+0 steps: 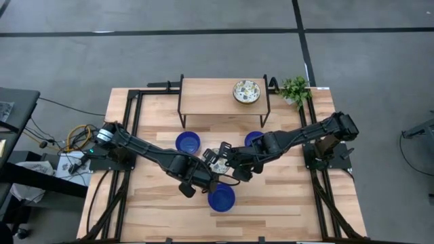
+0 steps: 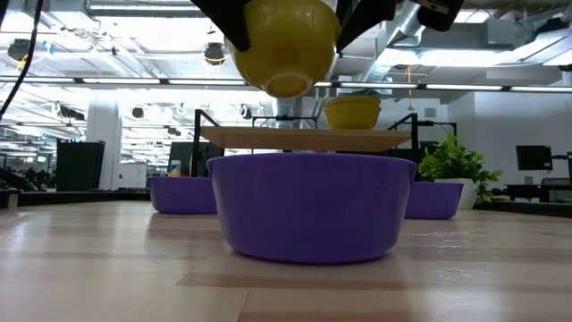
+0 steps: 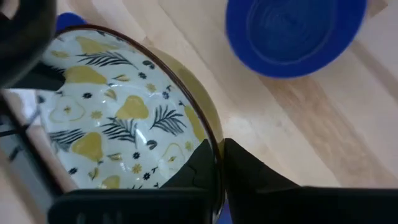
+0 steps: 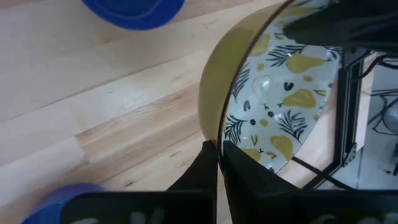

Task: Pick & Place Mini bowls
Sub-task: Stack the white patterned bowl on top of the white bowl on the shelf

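Both grippers are shut on one mini bowl, white inside with yellow pears and dark leaves, yellow outside. It hangs in the air over the table's middle. My left gripper comes at it from the left and my right gripper from the right. Three blue mini bowls stand on their bases on the table: one at the front, one to the left, one to the right. Another patterned bowl stands on the raised shelf. My left gripper pinches the bowl's rim, one finger inside over the pattern and one finger outside against the yellow wall. The bowl is lifted clear of the table, roughly upright. My right gripper pinches the rim on the opposite side, one finger inside and one finger outside on the yellow wall. It reaches in from the table's right.
A wooden shelf on black legs stands at the far edge, with a small green plant to its right. Black frame rails run along both table sides. The front blue bowl sits just below and in front of the held bowl.
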